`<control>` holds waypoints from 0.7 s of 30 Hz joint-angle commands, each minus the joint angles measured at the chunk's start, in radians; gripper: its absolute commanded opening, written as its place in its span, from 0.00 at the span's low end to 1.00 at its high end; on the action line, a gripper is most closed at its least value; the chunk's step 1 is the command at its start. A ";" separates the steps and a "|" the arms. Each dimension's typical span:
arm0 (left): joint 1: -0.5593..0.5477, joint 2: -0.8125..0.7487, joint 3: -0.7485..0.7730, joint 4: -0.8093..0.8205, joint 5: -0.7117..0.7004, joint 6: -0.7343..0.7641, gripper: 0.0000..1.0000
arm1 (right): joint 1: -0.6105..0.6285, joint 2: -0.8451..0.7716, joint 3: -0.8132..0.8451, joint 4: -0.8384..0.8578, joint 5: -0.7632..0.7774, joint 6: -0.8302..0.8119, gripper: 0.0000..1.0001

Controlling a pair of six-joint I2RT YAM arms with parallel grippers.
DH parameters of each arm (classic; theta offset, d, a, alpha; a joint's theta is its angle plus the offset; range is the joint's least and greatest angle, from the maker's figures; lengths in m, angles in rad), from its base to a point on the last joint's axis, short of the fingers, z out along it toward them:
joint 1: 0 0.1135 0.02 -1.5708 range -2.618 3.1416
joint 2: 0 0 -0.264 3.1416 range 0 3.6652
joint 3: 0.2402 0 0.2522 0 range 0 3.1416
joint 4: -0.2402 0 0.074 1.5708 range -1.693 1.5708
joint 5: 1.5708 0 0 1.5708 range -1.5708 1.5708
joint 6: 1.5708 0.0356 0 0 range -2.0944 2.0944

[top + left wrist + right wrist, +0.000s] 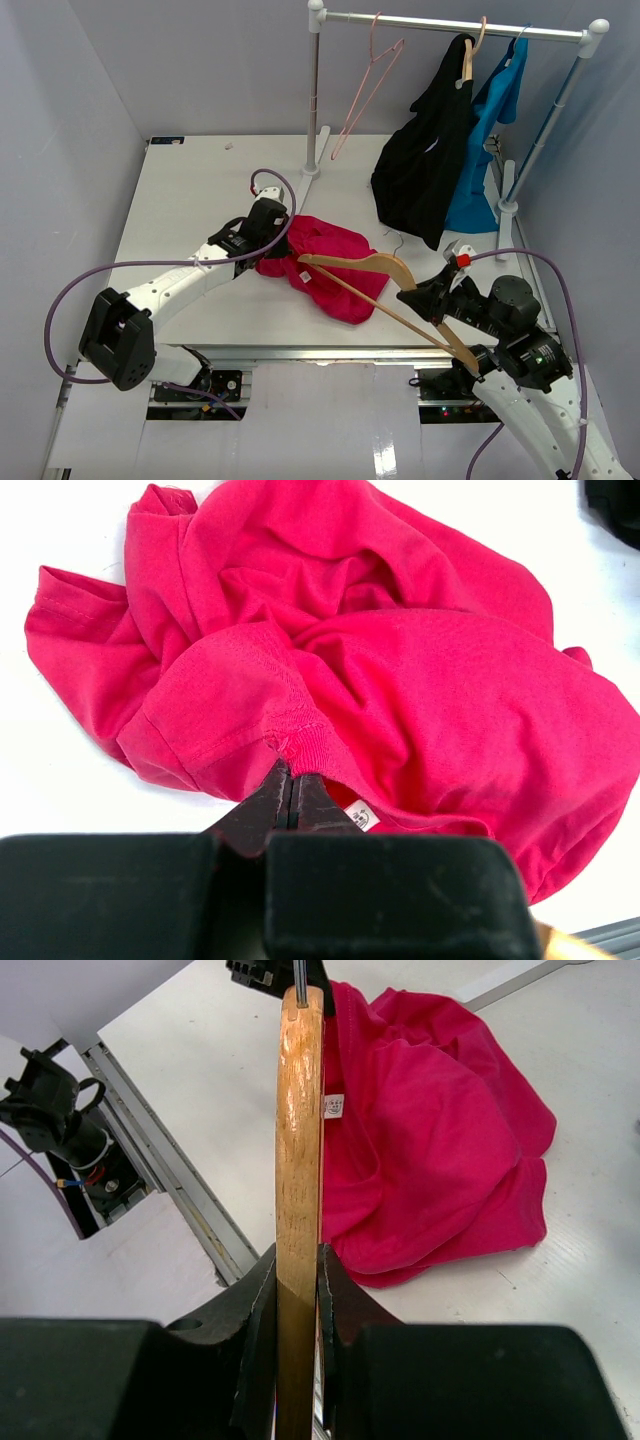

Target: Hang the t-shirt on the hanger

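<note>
Beside left claw, t-shirt label, print unreadable

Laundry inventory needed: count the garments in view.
3. The magenta t-shirt lies crumpled on the table; the black garment and the blue shirt hang side by side on the rail. More could hide behind those.

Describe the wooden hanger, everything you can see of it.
The hanger is light tan, glossy wood: a curved shoulder bar, a straight lower bar and a thin silver hook. The right gripper is clamped on one shoulder arm, holding it aloft. Its other end reaches over the t-shirt. Whether it touches the cloth is unclear.
</note>
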 commanded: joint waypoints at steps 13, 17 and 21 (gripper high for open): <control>0.008 -0.066 0.040 -0.002 0.108 -0.016 0.00 | 0.001 0.100 -0.040 0.189 -0.021 0.027 0.08; 0.008 -0.076 0.052 0.006 0.157 -0.022 0.00 | 0.003 0.197 -0.051 0.306 -0.052 0.072 0.08; 0.008 -0.088 0.053 0.023 0.220 -0.030 0.00 | 0.006 0.250 -0.079 0.430 -0.028 0.117 0.08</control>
